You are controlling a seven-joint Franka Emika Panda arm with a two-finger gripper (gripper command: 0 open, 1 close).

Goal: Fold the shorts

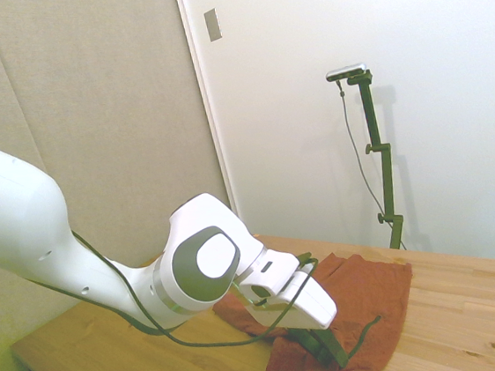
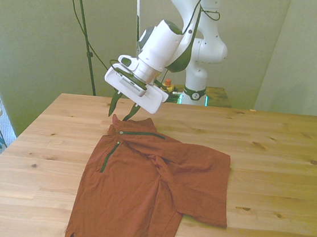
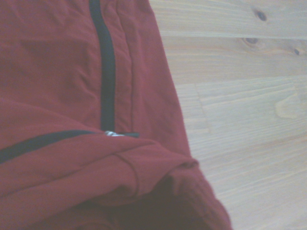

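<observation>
From my console, the gripper (image 2: 123, 107) hangs just above the top corner of the shorts (image 2: 150, 192), on the front view's left half of the table (image 2: 279, 166). Its two dark fingers (image 2: 114, 105) are spread apart with bare air between them, so it holds nothing; the tips sit just clear of the cloth, as far as I can tell. In the side view the gripper (image 1: 328, 347) is low over the shorts (image 1: 365, 293), and its fingers there overlap the cloth so I cannot judge any gap from that angle.

The shorts lie on the table, partly folded: one leg is laid across the other, leaving a diagonal crease through the middle and a flap reaching toward the front view's right. Two dark green zip lines show near the top corner, one running down the side and one running across, meeting close under the gripper. In the wrist view I see the shorts (image 3: 72, 120) close up, with those two dark lines meeting at a small pale zip pull, a folded hem below, and bare table (image 3: 240, 120) beside the cloth edge.

One hemmed leg reaches the bottom edge of the front view.
</observation>
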